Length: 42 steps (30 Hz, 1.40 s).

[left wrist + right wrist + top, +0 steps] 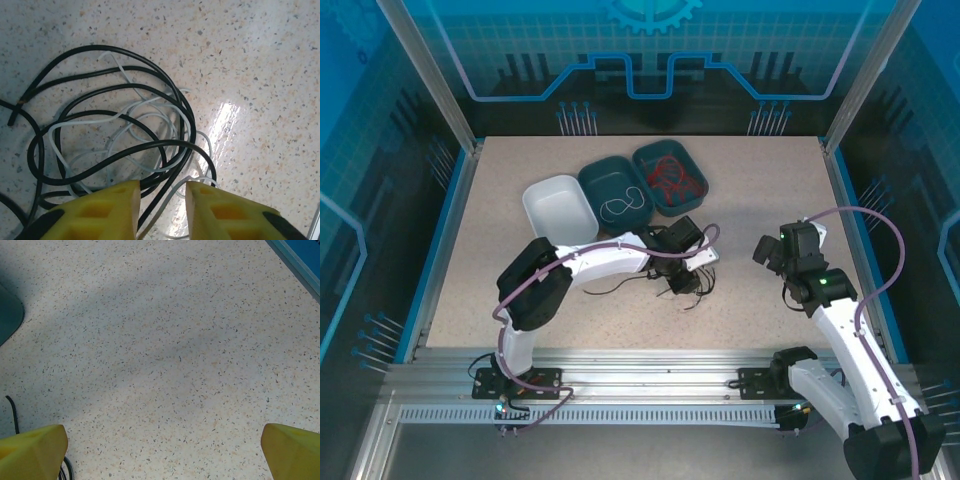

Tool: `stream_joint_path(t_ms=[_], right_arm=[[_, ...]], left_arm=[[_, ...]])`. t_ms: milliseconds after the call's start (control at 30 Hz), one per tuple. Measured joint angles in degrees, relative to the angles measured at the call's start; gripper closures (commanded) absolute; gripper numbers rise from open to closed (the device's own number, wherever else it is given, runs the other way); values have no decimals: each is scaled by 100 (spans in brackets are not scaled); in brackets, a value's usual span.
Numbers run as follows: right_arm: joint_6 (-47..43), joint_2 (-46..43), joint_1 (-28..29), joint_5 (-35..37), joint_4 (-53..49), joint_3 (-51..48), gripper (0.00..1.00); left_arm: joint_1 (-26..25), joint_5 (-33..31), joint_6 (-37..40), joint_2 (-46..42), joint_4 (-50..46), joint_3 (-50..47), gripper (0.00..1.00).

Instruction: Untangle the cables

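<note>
Tangle of black and whitish-grey cables (120,140) lying flat on the speckled tabletop (520,310) at mid-table, directly ahead of and below the left gripper (162,192), which hangs over the tangle's near edge. The jaws of that gripper stand a little apart and grip nothing that can be confirmed. One whitish-grey strand (165,202) runs through the gap between the yellow fingers, and black loops lie just beyond the tips. The heap has no single long axis, being a loose coil of overlapping loops. In the overhead view it spreads more from side to side than fore and aft, with a thin black tail (607,290) trailing toward the left arm's side. The right gripper (770,250) hovers well apart to the right of the tangle, jaws spread wide over bare tabletop, with a black cable end (12,415) at the left margin of its wrist view. The left arm is clearly the nearer. Behind the tangle stand three trays in a row: a white tray (530,195), empty as far as can be seen; a middle teal tray (588,180) holding a coiled whitish cable (620,205); and a right-hand teal tray (700,165) holding red cables (670,178). Judged from this layout, the sorting is part done. The next pick calls for closing on the single strand in the gap, not on a bundle.
</note>
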Motion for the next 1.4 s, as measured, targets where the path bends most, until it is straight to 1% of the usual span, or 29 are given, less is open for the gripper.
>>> stream_joint_path(t_ms=[167,200,333,433,667,800,900,1100,1200,1400], right_arm=[[0,-68,0,-13,15,-24,0],[-2,-94,0,-24,37,-55,0],[-4,-219,0,-195,144,-234,0],[-9,-334,0,-479,273,-396,0],[-26,-680,94,-1574,940,-881,0],[42,-776,507,-2122,1495,-1231,0],[81,-789,883,-2280,1834,-1397,0],[11,-1204,1561,-2253,2673,-2004,3],[-118,-1388,1840,-2192,3106,-2339,1],[-461,-1279,2577,-1775,3768,-2588,1]], left_arm=[[-9,-81,-31,-59,-9,61,99],[-9,-90,-46,-114,-24,61,99],[-11,-96,-170,-527,-46,59,100],[-11,-85,-328,-1021,22,22,100],[-11,-225,-804,-2321,341,-433,100],[-11,-476,-1086,-2889,579,-671,100],[-9,-752,-1320,-3141,730,-671,100],[144,-1078,-1829,-3263,730,-291,100],[262,-1132,-2013,-3265,732,-28,100],[319,-1084,-2131,-3265,730,472,100]])
